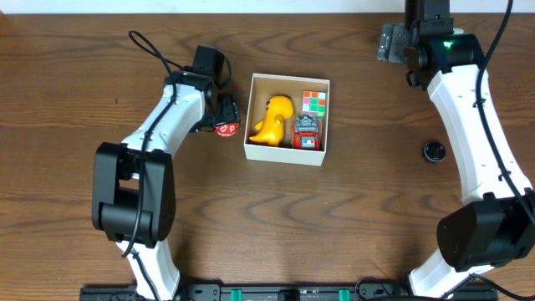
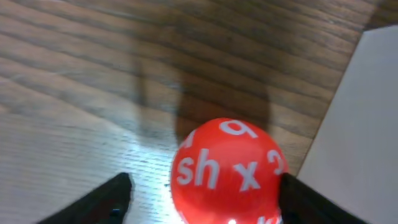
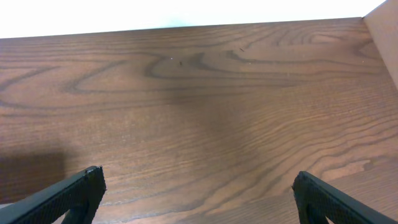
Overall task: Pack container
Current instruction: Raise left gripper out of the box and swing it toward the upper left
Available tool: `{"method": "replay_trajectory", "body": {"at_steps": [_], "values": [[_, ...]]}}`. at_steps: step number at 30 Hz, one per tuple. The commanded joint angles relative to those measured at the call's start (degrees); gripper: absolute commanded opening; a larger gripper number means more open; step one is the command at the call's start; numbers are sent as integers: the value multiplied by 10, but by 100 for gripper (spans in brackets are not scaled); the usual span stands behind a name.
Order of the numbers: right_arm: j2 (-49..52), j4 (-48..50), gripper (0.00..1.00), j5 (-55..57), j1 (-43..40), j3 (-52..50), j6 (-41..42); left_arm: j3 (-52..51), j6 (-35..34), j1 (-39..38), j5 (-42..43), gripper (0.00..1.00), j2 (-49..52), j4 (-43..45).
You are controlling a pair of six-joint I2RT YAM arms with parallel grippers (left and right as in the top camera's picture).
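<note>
The container [image 1: 280, 155] is a square white box with a brown inside, in the middle of the table. It holds a yellow dinosaur toy [image 1: 274, 117], a colour cube [image 1: 314, 102] and a red toy car [image 1: 307, 131]. A red ball with white letters [image 1: 226, 129] lies on the table just left of the box. My left gripper [image 1: 226, 115] is open, its fingers on either side of the ball [image 2: 227, 171]. In the left wrist view [image 2: 205, 186] the right finger is at the ball and the left finger stands clear. The box wall [image 2: 367, 124] is close on the right. My right gripper [image 1: 391, 42] is open and empty at the far right.
A small black round object [image 1: 432, 150] lies on the table to the right of the box, beside the right arm. The right wrist view shows only bare wood between the open fingers [image 3: 199, 180] and the table's far edge.
</note>
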Motion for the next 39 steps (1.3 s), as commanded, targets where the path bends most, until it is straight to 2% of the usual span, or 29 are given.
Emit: {"method": "replay_trajectory", "body": {"at_steps": [1, 6, 9, 11, 16, 23, 27, 34, 39], "values": [[1, 0, 99, 6, 0, 1, 8, -6, 1, 4, -24, 60, 26, -13], [1, 0, 99, 6, 0, 1, 8, -6, 1, 4, -24, 28, 26, -13], [1, 0, 99, 6, 1, 1, 8, -6, 2, 4, -24, 12, 26, -13], [1, 0, 99, 6, 0, 1, 8, -6, 15, 5, -25, 6, 26, -12], [1, 0, 99, 6, 0, 1, 8, 18, 70, 11, -31, 6, 17, -31], [1, 0, 99, 6, 0, 1, 8, 67, 70, 16, -25, 6, -71, -58], [1, 0, 99, 5, 0, 1, 8, 86, 73, 6, 23, 6, -142, -37], [1, 0, 99, 6, 1, 1, 8, 87, 151, -47, 127, 6, -194, 30], [1, 0, 99, 6, 0, 1, 8, 87, 224, -102, 138, 6, -178, 50]]}}
